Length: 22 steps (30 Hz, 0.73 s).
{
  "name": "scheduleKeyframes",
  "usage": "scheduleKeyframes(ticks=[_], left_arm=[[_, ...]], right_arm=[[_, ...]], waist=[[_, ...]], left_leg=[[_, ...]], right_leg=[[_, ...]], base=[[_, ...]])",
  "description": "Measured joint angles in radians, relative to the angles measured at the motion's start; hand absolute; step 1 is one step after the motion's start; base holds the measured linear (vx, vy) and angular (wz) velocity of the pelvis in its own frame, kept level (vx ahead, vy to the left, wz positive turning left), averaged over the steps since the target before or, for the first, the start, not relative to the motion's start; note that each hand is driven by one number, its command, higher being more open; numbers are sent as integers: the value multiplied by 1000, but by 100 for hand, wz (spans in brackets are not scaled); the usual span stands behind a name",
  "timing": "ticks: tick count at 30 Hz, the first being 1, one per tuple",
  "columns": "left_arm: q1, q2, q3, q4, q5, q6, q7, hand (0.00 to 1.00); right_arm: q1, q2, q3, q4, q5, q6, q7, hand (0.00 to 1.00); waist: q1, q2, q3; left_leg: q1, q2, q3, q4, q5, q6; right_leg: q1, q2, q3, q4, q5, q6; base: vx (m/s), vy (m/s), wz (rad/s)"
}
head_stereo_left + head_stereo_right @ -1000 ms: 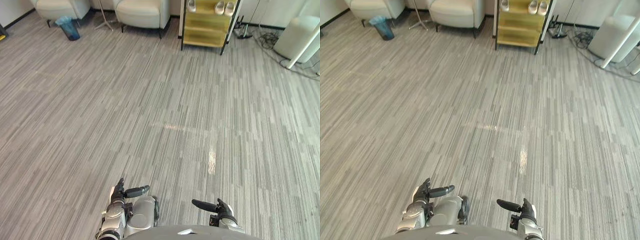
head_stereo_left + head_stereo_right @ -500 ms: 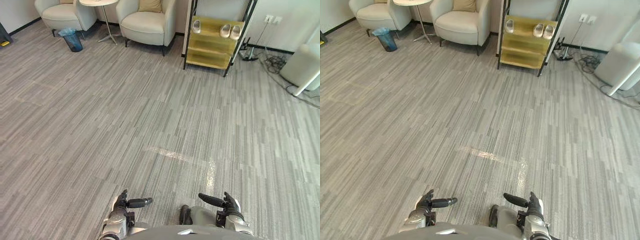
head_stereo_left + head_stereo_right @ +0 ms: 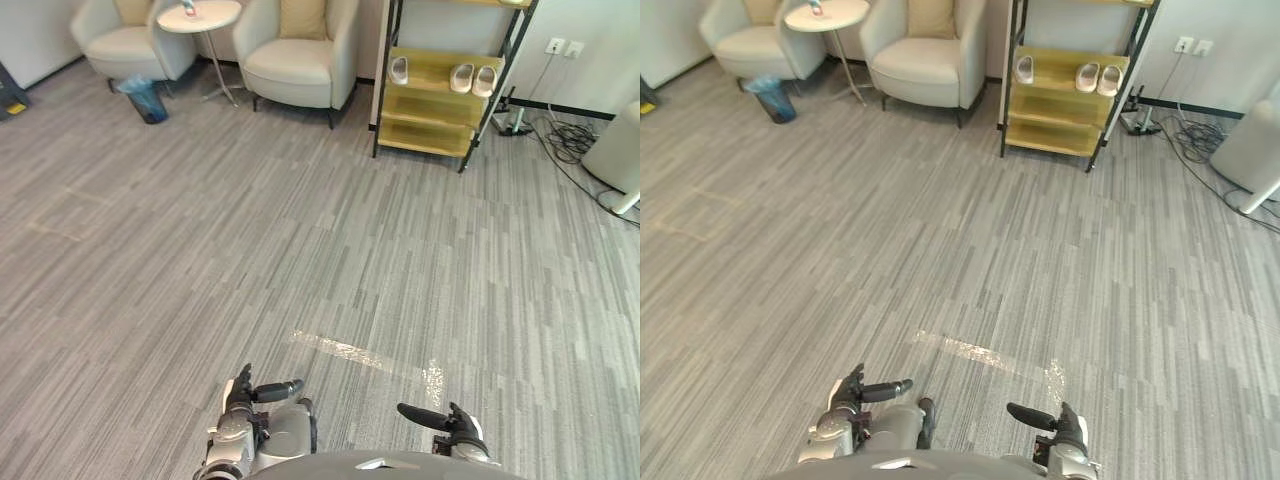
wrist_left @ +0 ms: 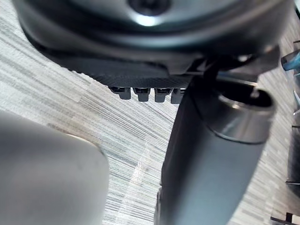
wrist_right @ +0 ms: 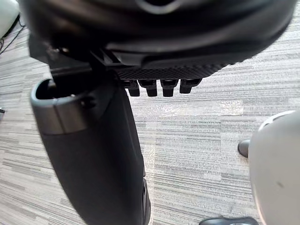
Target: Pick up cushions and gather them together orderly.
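My left hand [image 3: 241, 398] and right hand [image 3: 455, 428] hang low over the grey floor [image 3: 300, 230], both empty, fingers loose and straight, thumbs stuck out. Two cushions sit well apart from my fingers, across the room. The tan cushion [image 3: 303, 18] stands upright against the back of the right armchair [image 3: 295, 65], facing me; the other cushion [image 3: 132, 10] stands likewise in the left armchair [image 3: 118, 40]. Their tops are cut off, so I cannot tell the long axis. One round table [image 3: 200, 16] stands between the chairs.
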State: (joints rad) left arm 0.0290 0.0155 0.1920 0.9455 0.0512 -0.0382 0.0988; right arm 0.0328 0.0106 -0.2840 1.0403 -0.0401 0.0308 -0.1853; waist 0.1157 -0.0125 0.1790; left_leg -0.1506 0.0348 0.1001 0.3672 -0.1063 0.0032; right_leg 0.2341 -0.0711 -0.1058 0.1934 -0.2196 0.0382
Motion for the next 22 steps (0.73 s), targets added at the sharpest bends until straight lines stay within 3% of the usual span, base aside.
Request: scheduleKeyframes(ticks=[3,4,5,6,8,11,12,13,16,22], left_arm=[[4,-1,-1,4,0,4,-2,100],[8,2,-5,6,0,5,-8,100],[5,9,-13,11,0,4,-10,100],[2,13,-19,22,0,6,-12,100],[4,19,-20,36,1,8,-8,100],[8,21,-16,41,0,6,-9,100],[11,22,-7,41,1,4,-6,100],[11,9,-5,59,1,6,-4,100],[28,-24,14,61,1,6,-2,100],[34,-37,17,70,18,6,-9,100]], right_arm=[[0,3,17,-6,-8,-3,8,100],[0,0,22,-8,-9,-5,9,100],[-3,1,21,-7,-10,-6,11,100],[-2,1,21,-8,-10,-7,12,100],[7,-3,23,-11,-11,-7,12,100],[29,-11,26,-25,-6,-12,11,100],[32,-6,24,-22,-8,-12,9,100],[39,-13,20,-19,-8,-10,14,100],[46,-37,11,-12,-19,-9,11,100],[58,-36,-11,-3,-18,-8,5,100]], waist=[[12,9,-9],[13,5,-12],[12,-4,-8],[6,-8,-7],[-1,-16,-14],[-16,-19,-17],[-15,-38,-30],[-18,-10,-49],[-15,35,-80],[-17,42,-99]], left_leg=[[69,9,26,10,-69,2],[113,6,29,-26,-78,9],[153,-6,29,-67,-82,13],[174,-12,28,-79,-87,20],[212,-12,20,-88,-99,17],[230,-8,-24,-93,-109,1],[229,-18,-40,-95,-116,-22],[228,-3,-62,-102,-116,-34],[228,39,-65,-155,-103,-56],[274,67,-97,-240,-62,-70]], right_leg=[[-27,-5,34,159,-1,3],[-99,-19,32,339,0,8],[-169,-42,30,500,15,48],[-212,-61,30,592,-4,52],[-272,-71,21,646,-57,25],[-345,-61,37,459,-67,25],[-345,-56,62,296,-17,40],[-325,-38,45,260,-12,26],[-314,5,24,194,4,6],[-244,41,-11,89,31,-11]], base=[[208,84,-33],[160,77,-30],[136,42,-15],[135,-6,1],[211,-51,21],[182,-115,47],[228,-169,48],[287,-220,34],[207,-197,9],[84,-115,10]])
